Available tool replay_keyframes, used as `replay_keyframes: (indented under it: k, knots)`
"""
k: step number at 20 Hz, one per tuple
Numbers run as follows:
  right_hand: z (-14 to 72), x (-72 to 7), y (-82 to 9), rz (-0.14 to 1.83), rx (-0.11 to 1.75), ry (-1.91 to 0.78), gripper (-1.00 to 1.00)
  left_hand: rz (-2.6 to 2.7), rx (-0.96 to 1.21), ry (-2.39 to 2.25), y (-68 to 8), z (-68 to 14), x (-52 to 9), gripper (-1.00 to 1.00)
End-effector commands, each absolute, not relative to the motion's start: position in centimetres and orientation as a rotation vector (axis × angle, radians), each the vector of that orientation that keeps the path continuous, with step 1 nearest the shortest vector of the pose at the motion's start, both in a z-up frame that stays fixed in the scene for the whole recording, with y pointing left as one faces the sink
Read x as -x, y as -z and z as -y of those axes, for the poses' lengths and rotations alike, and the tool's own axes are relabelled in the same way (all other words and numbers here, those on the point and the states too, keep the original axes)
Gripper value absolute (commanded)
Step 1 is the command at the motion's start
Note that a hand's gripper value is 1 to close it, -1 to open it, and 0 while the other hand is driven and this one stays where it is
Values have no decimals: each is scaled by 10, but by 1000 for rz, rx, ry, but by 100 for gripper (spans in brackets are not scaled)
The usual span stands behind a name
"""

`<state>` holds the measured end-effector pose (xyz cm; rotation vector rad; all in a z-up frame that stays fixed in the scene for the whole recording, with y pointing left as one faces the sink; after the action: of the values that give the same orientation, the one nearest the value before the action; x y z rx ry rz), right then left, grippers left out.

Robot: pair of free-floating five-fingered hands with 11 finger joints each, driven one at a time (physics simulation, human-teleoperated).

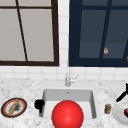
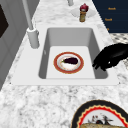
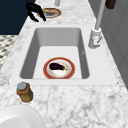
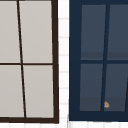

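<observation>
My left hand (image 1: 39, 103) hovers at the left rim of the sink (image 1: 47, 93), fingers relaxed and holding nothing. In the left side view the left hand (image 2: 110, 58) hangs over the sink's front edge. In the right side view the left hand (image 3: 35, 11) is beside the far patterned plate (image 3: 51, 12). My right hand (image 1: 123, 93) floats at the picture's right edge above a white plate (image 1: 118, 113), fingers straight. A red-rimmed plate (image 2: 76, 68) with a dark eggplant (image 2: 70, 60) lies in the basin. A large red ball (image 1: 67, 115) covers the sink's front in the front view.
The faucet (image 1: 68, 77) stands behind the basin. On the left counter a patterned plate (image 1: 7, 110) holds a bread-like stick (image 1: 13, 107). A small brown jar (image 1: 107, 108) stands right of the sink, next to the white plate carrying a dark red item (image 1: 126, 112). Glass-fronted cabinets hang on the wall.
</observation>
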<state>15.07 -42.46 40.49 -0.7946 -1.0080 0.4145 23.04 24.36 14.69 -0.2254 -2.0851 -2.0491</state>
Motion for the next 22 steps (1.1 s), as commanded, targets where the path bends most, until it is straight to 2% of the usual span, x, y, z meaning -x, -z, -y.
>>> replay_keyframes:
  k: [1, 22]
  knots:
    - [422, -133, -410, 1047, 716, -296, -100, 2085, 225, 2049, -147, -244, -230, 0]
    - [411, -103, -471, 966, 787, -35, -100, 2085, 225, 2049, -147, -244, -230, 0]
